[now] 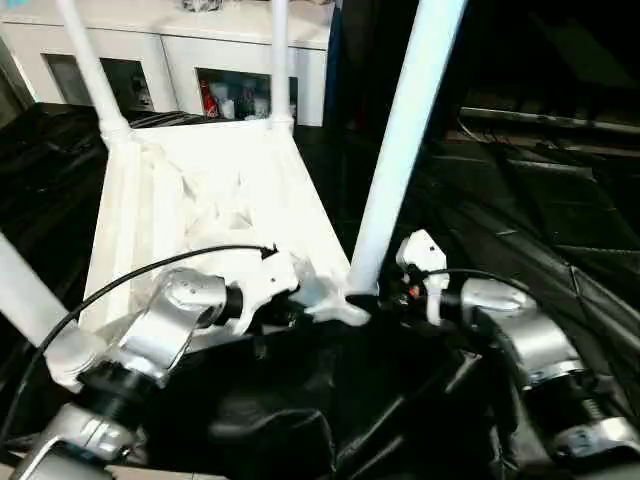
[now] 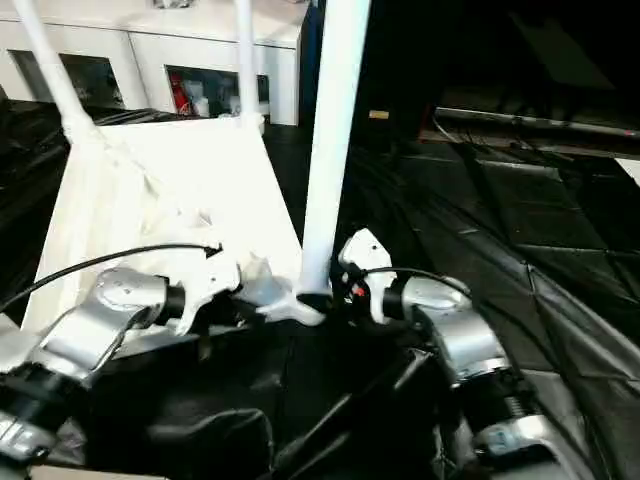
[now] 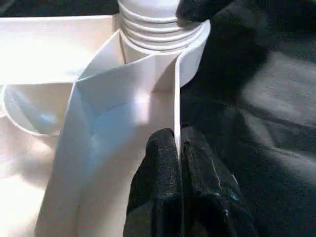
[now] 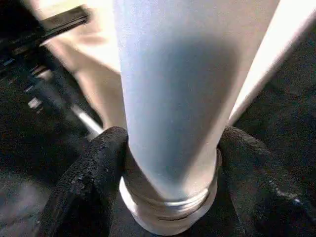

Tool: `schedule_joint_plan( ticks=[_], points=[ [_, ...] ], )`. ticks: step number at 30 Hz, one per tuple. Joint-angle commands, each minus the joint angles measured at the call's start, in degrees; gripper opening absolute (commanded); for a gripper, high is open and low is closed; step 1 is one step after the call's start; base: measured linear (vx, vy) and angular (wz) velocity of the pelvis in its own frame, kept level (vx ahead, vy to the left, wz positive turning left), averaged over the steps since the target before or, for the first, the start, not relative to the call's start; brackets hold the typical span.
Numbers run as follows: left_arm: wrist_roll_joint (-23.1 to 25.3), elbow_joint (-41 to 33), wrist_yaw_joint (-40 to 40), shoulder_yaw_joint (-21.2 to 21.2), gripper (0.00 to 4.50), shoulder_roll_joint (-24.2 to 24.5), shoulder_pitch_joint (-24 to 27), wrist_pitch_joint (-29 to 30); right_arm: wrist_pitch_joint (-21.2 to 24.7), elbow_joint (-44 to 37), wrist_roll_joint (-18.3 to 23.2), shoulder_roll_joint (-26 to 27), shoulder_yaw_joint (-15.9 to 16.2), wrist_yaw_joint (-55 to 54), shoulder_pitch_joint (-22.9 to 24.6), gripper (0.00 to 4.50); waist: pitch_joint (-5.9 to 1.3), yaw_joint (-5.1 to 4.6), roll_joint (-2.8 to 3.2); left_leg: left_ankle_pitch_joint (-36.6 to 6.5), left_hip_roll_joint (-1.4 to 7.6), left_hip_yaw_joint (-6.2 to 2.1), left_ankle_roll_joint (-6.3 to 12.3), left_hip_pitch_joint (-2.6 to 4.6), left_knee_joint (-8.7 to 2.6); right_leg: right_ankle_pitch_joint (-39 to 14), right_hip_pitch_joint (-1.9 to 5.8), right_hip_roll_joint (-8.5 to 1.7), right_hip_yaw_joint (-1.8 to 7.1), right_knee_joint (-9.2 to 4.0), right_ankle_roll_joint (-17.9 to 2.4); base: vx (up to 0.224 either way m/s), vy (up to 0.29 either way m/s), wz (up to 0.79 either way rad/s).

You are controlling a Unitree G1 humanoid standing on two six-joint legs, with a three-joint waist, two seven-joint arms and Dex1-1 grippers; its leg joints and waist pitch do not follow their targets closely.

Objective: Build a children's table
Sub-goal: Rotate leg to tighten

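The white tabletop (image 1: 200, 190) lay upside down on black sheeting (image 1: 560, 230), ribbed underside up, in front of a white glass-door cabinet (image 1: 170, 55). Two legs (image 1: 90, 65) stood in its far corner sockets. The left end effector (image 3: 178, 182) was pinched together on the thin side wall near the close corner socket (image 3: 165, 47). The right end effector (image 4: 170, 163) had a black finger (image 4: 91, 173) on each side of the near leg (image 1: 405, 140), touching it just above its threaded base, which sat upright in that socket.
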Motion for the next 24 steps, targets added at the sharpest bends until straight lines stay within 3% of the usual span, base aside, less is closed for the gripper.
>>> schedule_joint_plan(
  ticks=[1, 2, 4, 7, 13, 14, 18, 21, 24],
  points=[
    [0.8, 3.1, 6.8, 1.3, 0.00, -3.6, -0.5, 2.6, 1.9, 5.9, -2.4, 3.6, -2.0, -11.2, -0.2, 2.65, -2.48, 0.02, -0.37, -8.5, 3.15, -0.94, 1.23, -0.87, -5.48, -23.7, 2.73, -5.48, 3.19, -5.78, -9.0, 0.000, 0.000, 0.00],
    [1.2, 4.1, 9.6, 1.7, 0.00, -5.4, -1.3, 3.0, 2.0, 7.5, -2.6, 5.7, -2.8, -15.3, -0.4, 2.65, -2.42, -0.03, -0.02, -9.6, 2.95, -1.01, 0.68, -0.74, -5.55, -25.7, 2.51, -5.39, 3.09, -6.03, -8.3, 0.000, 0.000, 0.00],
    [1.7, 5.4, 12.7, 2.0, 0.00, -7.6, -2.3, 3.2, 1.9, 9.6, -3.1, 8.3, -3.6, -20.2, -0.9, 2.65, -2.35, -0.41, -0.06, -11.5, 2.96, -1.21, -0.05, -0.60, -5.76, -28.6, 2.32, -5.40, 2.95, -6.44, -7.1, 0.000, 0.000, 0.00],
    [2.9, 8.6, 19.2, 2.1, 0.00, -12.3, -4.7, 3.1, 2.1, 14.4, -4.4, 13.7, -4.2, -29.6, -3.0, 2.64, -2.48, -0.75, 0.10, -12.6, 2.98, -1.26, -0.32, -0.51, -5.84, -28.3, 2.06, -5.35, 3.02, -6.57, -6.7, 0.000, 0.000, 0.00],
    [3.5, 11.0, 21.7, 1.3, 0.00, -15.4, -6.4, 1.5, 1.1, 15.5, -4.6, 17.6, -2.8, -29.0, -4.4, 2.64, -2.86, -0.88, 0.16, -10.8, 3.02, -1.02, 0.72, -0.65, -5.84, -20.1, 2.53, -5.32, 3.25, -6.03, -8.5, 0.000, 0.000, 0.00],
    [3.5, 11.1, 21.5, 1.3, 0.00, -15.5, -6.5, 1.2, 1.0, 15.2, -4.3, 17.9, -3.0, -28.5, -4.4, 2.99, -2.97, -0.81, 0.20, -9.1, 2.95, -0.85, 1.42, -0.79, -5.77, -17.1, 2.74, -5.27, 3.31, -5.83, -9.3, 0.000, 0.000, 0.00],
    [3.1, 10.3, 16.7, 0.8, 0.00, -12.9, -5.6, -2.3, 0.7, 11.1, -4.3, 13.7, -3.3, -24.2, -4.4, 3.43, -3.16, -0.53, 0.15, -7.5, 2.89, -0.76, 2.72, -0.96, -5.74, -16.0, 3.18, -5.31, 3.22, -5.78, -9.7, 0.000, 0.000, 0.00],
    [3.1, 10.4, 13.9, 0.3, 0.00, -10.7, -4.8, -5.0, 0.1, 7.4, -4.7, 9.2, -2.5, -19.6, -3.4, 3.43, -3.29, -0.29, 0.08, -6.2, 2.98, -0.53, 3.39, -0.76, -5.59, -13.7, 3.02, -5.23, 3.18, -5.64, -10.2, 0.000, 0.000, 0.00],
    [2.3, 9.6, 9.6, 0.1, 0.00, -8.0, -3.7, -7.0, -0.1, 1.9, -3.2, 3.4, -1.8, -11.3, -1.3, 3.43, -3.36, 0.51, -0.15, -4.0, 3.11, -0.49, 4.86, -1.04, -5.53, -10.5, 3.41, -5.17, 2.89, -5.31, -10.3, 0.000, 0.000, 0.00]
  ],
)
